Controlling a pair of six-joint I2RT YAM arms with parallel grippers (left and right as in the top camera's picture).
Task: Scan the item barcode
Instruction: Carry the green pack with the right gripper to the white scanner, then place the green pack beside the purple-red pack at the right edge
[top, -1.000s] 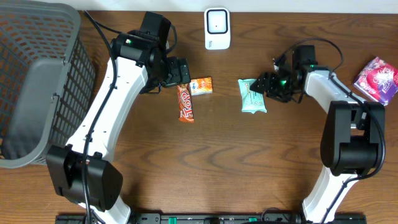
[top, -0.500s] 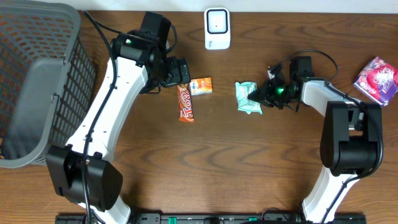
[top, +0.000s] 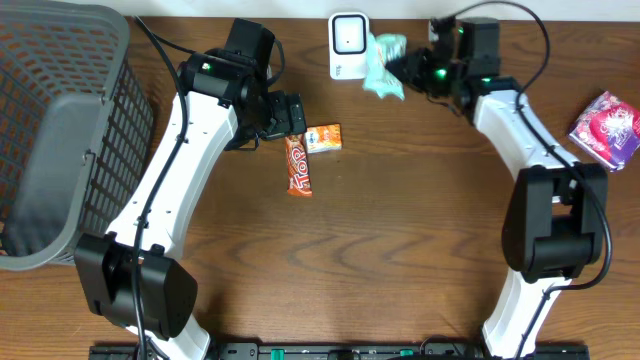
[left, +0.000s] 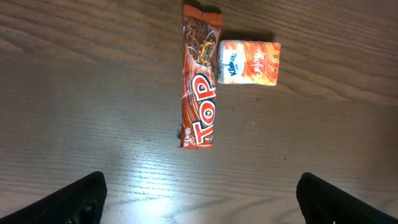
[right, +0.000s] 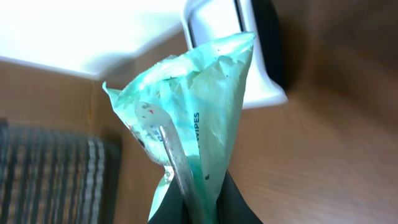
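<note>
Wipes pack held up beside the barcode scanner

A dark wood-grain table (top: 400, 250) runs to a pale wall strip at its far edge, with a grey mesh basket (top: 60, 130) on the left and a pink-purple packet (top: 606, 128) at the right edge. The right gripper (top: 408, 68) is clamped on the green wipes pack (top: 384, 65), its fingers pinched together on one end, holding the pack off the table just beside the white scanner (top: 349, 45) (whether they touch cannot be told). The left gripper (top: 290, 118) hangs with its jaws wide apart over a TOP chocolate bar (top: 298, 165) and an orange Kleenex tissue pack (top: 323, 138), which lie side by side, well apart from the scanner
</note>
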